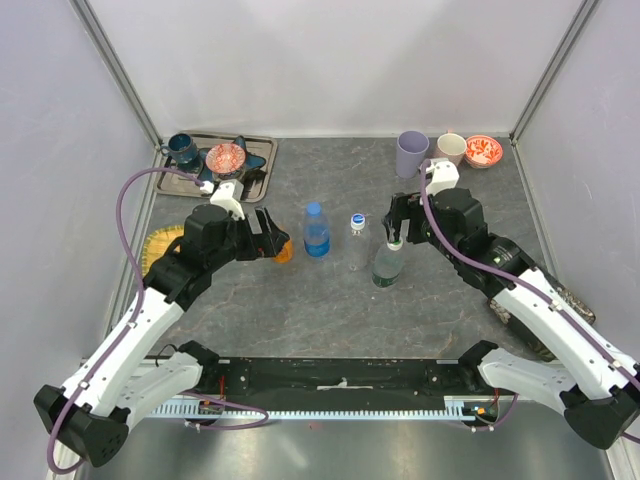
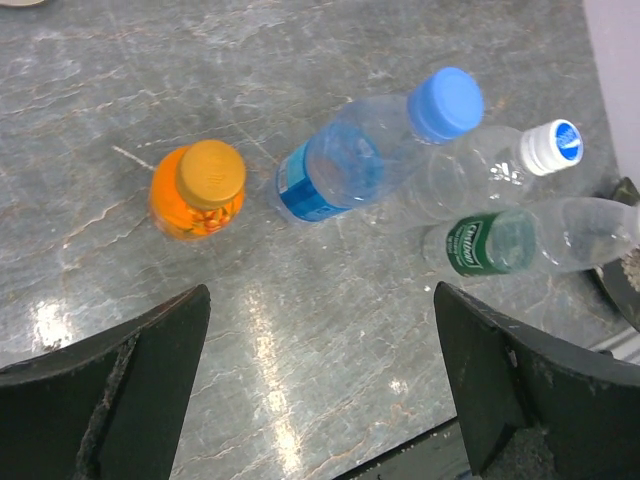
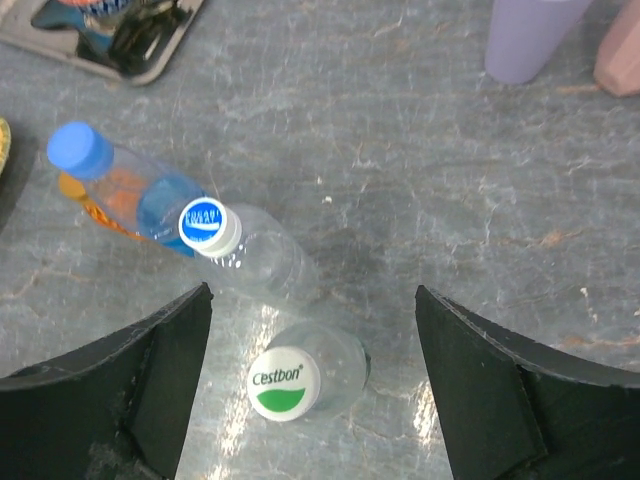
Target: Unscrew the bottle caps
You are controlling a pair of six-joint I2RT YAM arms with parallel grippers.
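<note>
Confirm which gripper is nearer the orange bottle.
Left. The left gripper sits right at the orange bottle, fingers open. The right gripper is across the row, over the green-labelled clear bottle.

Left arm (image 1: 140, 320) comes up from its base at the near left corner, elbow bent, forearm angling in toward the middle. Left tool (image 1: 268, 240) points right and held well above the table, jaws spread wide, with its dark fingers (image 2: 150, 380) sitting in the lower corners of the wrist view. Right arm (image 1: 545, 300) mirrors it from the near right corner, stretched inward. Right tool (image 1: 396, 232) tips downward, jaws wide apart as well.
</note>
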